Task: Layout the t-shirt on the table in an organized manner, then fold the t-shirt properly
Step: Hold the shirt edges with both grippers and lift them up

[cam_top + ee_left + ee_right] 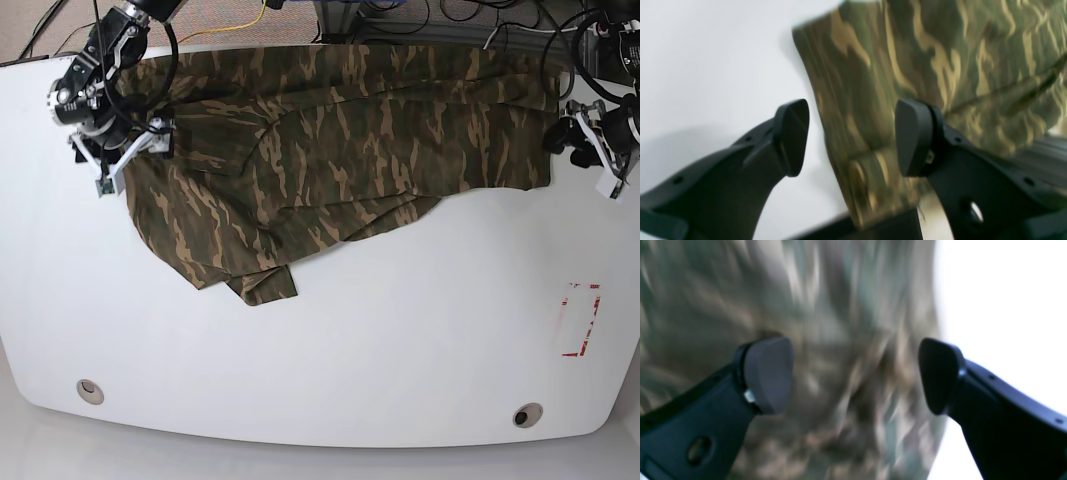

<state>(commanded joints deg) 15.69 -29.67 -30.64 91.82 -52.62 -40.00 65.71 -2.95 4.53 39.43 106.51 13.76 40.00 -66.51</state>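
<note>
The camouflage t-shirt (360, 140) lies loosely spread along the robot's side of the white table (400, 340).

Folds cross the cloth; one portion reaches toward the middle. Beyond it, the tabletop shows two round grommet holes and a red tape outline (580, 320). Cables (235, 30) run at the robot's edge. The left gripper (851, 138) and right gripper (855, 376) both have fingers parted wide over the shirt.

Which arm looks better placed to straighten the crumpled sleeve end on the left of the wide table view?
Probably the right: its end effector hovers, open, over the shirt on that side, while the left end effector is beyond the opposite edge.
</note>
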